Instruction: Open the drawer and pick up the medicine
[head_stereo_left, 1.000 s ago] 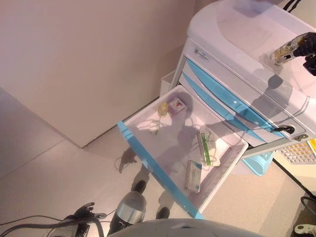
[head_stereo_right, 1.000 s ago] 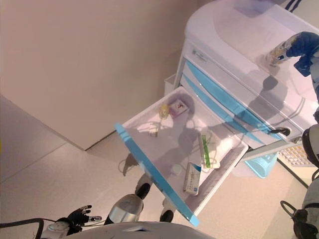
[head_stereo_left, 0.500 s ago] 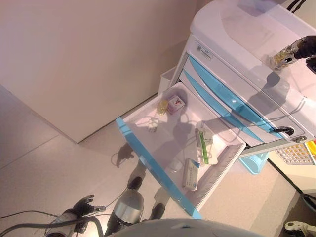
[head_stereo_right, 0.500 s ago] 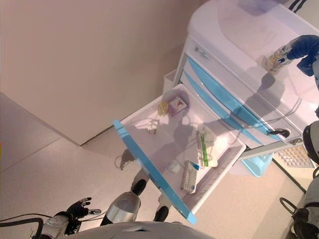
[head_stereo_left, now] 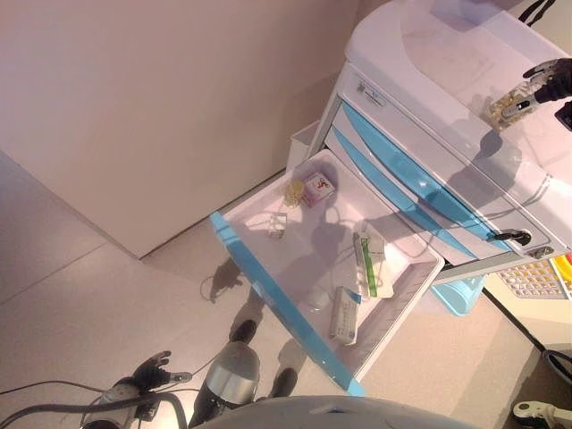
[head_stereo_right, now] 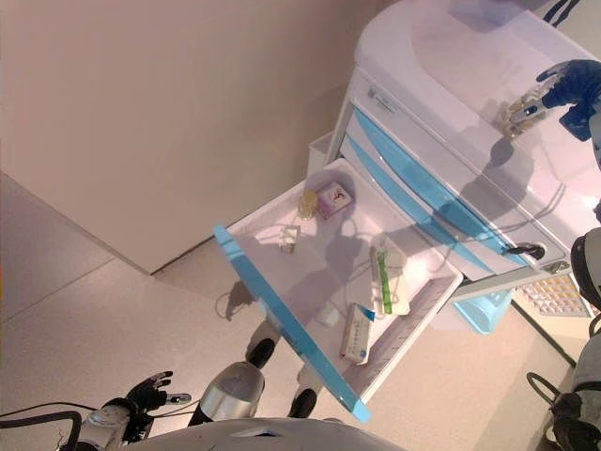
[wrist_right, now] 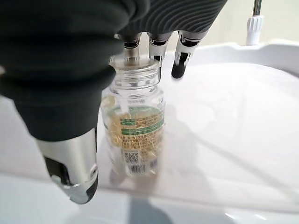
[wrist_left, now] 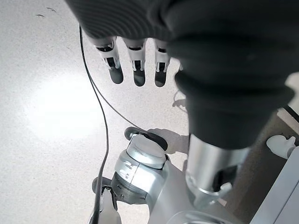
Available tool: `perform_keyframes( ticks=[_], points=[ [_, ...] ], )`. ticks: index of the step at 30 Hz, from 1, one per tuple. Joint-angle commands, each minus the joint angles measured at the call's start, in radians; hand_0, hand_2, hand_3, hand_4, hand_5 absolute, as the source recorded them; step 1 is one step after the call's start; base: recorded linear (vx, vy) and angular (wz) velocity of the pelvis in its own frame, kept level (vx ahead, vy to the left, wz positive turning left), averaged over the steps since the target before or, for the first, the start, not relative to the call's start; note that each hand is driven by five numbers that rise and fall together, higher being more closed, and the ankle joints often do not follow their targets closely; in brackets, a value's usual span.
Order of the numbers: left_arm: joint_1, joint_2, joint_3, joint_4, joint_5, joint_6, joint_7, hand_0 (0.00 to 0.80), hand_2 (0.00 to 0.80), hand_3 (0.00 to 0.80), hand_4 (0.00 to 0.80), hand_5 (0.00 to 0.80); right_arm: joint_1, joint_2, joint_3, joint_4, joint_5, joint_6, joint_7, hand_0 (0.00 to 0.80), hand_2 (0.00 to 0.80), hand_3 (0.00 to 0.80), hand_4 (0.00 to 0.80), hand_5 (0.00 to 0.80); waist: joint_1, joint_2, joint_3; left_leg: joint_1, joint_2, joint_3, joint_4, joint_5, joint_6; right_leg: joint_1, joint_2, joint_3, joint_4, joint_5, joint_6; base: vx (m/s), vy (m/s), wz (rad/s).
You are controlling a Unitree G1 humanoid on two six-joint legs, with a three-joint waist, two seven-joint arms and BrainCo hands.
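Observation:
A clear medicine bottle point(head_stereo_left: 505, 105) of yellow capsules with a green label stands upright on the white cart top point(head_stereo_left: 429, 54). My right hand point(head_stereo_left: 554, 80) is open just behind it. In the right wrist view the fingers point(wrist_right: 180, 60) reach straight past the bottle point(wrist_right: 135, 126) and the thumb point(wrist_right: 70, 163) stands apart beside it. The cart's drawer point(head_stereo_left: 277, 304) with the blue front is pulled out. It holds a pink box point(head_stereo_left: 318, 188), a small yellow bottle point(head_stereo_left: 294, 192), a green tube point(head_stereo_left: 366, 264) and a white box point(head_stereo_left: 345, 315). My left hand point(head_stereo_left: 147, 371) hangs open low at the left.
The cart has further shut blue-fronted drawers point(head_stereo_left: 402, 179) above the open one. A light blue basket point(head_stereo_left: 460, 295) hangs on the cart's side below a perforated tray point(head_stereo_left: 536, 279). A small white bin point(head_stereo_left: 302, 145) stands by the wall point(head_stereo_left: 161, 107).
My right hand's fingers have opened off the medicine bottle, which now stands by itself on the cart top. The left hand has stayed low.

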Motion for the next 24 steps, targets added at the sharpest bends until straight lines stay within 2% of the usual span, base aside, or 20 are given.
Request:
perform_keyframes(
  ticks=[1, 10, 14, 17, 21, 24],
  points=[
    [0.067, 0.048, 0.023, 0.015, 0.000, -0.011, 0.003, 0.000, 0.000, 0.000, 0.000, 0.000, -0.043, -0.072, 0.012, -0.064, 0.070, -0.054, -0.142, 0.000, 0.000, 0.000, 0.000, 0.000, -0.016, -0.015, -0.055, 0.039, -0.026, 0.032, 0.035, -0.148, 0.032, -0.066, 0.000, 0.035, 0.104, 0.014, 0.045, 0.012, 0.020, -0.05],
    [0.077, 0.031, 0.017, 0.028, 0.042, -0.011, -0.008, 0.000, 0.000, 0.000, 0.000, 0.000, 0.032, -0.122, -0.110, -0.176, 0.275, -0.150, -0.252, 0.000, 0.000, 0.000, 0.000, 0.000, -0.066, 0.002, -0.094, 0.068, -0.029, 0.072, 0.044, -0.176, 0.044, -0.057, -0.012, 0.079, 0.105, 0.017, 0.061, 0.000, 0.016, -0.13],
    [0.070, 0.022, 0.003, 0.039, 0.050, -0.015, -0.018, 0.000, 0.000, 0.000, 0.000, 0.000, 0.072, -0.143, -0.188, -0.234, 0.412, -0.227, -0.305, 0.000, 0.000, 0.000, 0.000, 0.000, -0.107, 0.021, -0.118, 0.089, -0.028, 0.107, 0.035, -0.185, 0.049, -0.054, -0.019, 0.102, 0.103, 0.020, 0.071, -0.048, 0.016, -0.25],
    [0.060, 0.015, -0.022, 0.045, 0.050, -0.018, -0.024, 0.000, 0.000, 0.000, 0.000, 0.000, 0.084, -0.153, -0.238, -0.248, 0.495, -0.279, -0.404, 0.000, 0.000, 0.000, 0.000, 0.000, -0.132, 0.037, -0.132, 0.097, -0.026, 0.136, 0.033, -0.191, 0.052, -0.054, -0.024, 0.117, 0.103, 0.022, 0.077, -0.076, 0.016, -0.26],
    [0.054, 0.004, -0.048, 0.046, 0.075, -0.011, -0.043, 0.000, 0.000, 0.000, 0.000, 0.000, 0.118, -0.173, -0.359, -0.243, 0.592, -0.338, -0.642, 0.000, 0.000, 0.000, 0.000, 0.000, -0.168, 0.063, -0.149, 0.105, -0.026, 0.175, 0.035, -0.206, 0.057, -0.060, -0.029, 0.139, 0.102, 0.026, 0.086, -0.093, 0.005, -0.27],
    [0.051, -0.006, -0.071, 0.040, 0.098, 0.005, -0.051, 0.000, 0.000, 0.000, 0.000, 0.000, 0.183, -0.165, -0.462, -0.262, 0.653, -0.347, -0.729, 0.000, 0.000, 0.000, 0.000, 0.000, -0.194, 0.080, -0.153, 0.106, -0.026, 0.201, 0.051, -0.221, 0.059, -0.067, -0.031, 0.163, 0.100, 0.031, 0.089, -0.108, -0.016, -0.33]
  ],
)
